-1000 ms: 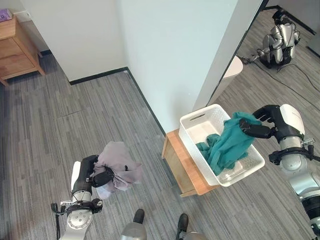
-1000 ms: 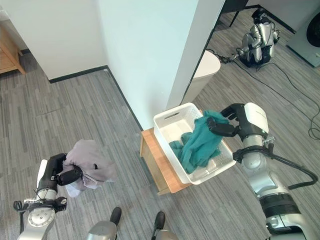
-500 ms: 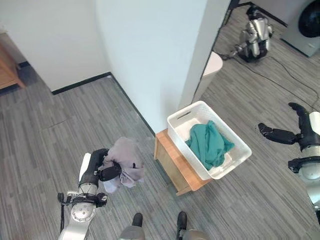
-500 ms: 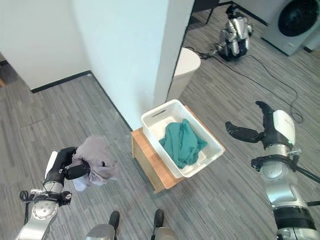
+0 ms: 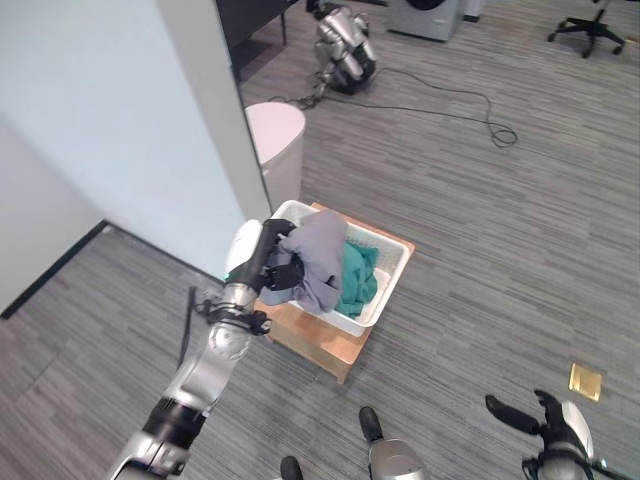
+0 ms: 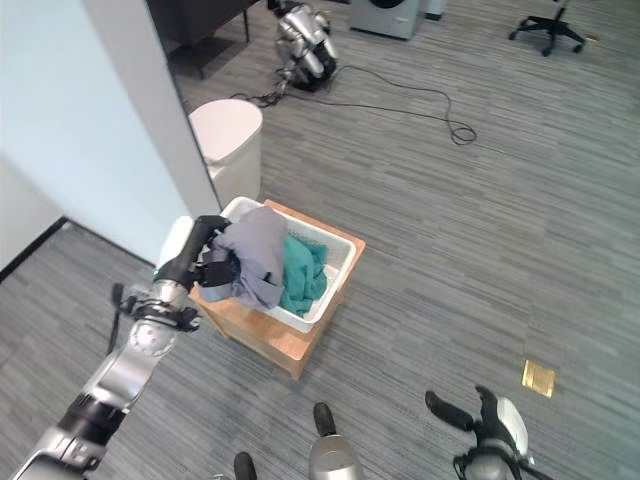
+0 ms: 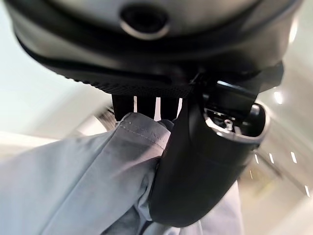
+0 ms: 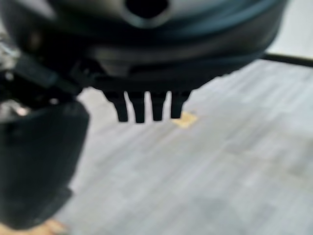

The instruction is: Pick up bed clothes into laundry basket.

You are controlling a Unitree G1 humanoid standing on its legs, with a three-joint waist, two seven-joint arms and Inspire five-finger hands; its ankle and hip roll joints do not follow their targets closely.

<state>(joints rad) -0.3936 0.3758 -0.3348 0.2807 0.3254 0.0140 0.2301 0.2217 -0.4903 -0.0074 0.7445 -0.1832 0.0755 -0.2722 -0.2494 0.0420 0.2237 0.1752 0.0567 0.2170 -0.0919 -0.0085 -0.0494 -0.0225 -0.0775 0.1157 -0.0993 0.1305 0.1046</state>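
Note:
My left hand (image 5: 274,262) is shut on a bunched grey garment (image 5: 319,257), held over the near rim of the white laundry basket (image 5: 378,300). In the left wrist view the thumb (image 7: 195,166) and fingers pinch the grey cloth (image 7: 83,181). A teal garment (image 5: 356,278) lies inside the basket beside the grey one. The basket rests on a low wooden stand (image 5: 340,345). My right hand (image 6: 470,412) hangs low at the bottom right, away from the basket, with its fingers (image 8: 146,105) straight and nothing in them.
A white bin (image 5: 276,140) stands by the pale wall (image 5: 120,130) behind the basket. Another robot (image 5: 343,45) sits on the floor at the back with a cable trailing right. An office chair (image 5: 590,25) is at the far right, and a brass floor plate (image 5: 584,381) lies near my right hand.
The camera has swung round. My left hand has carried the grey garment from low at the left up over the basket. My right hand has dropped away from the basket.

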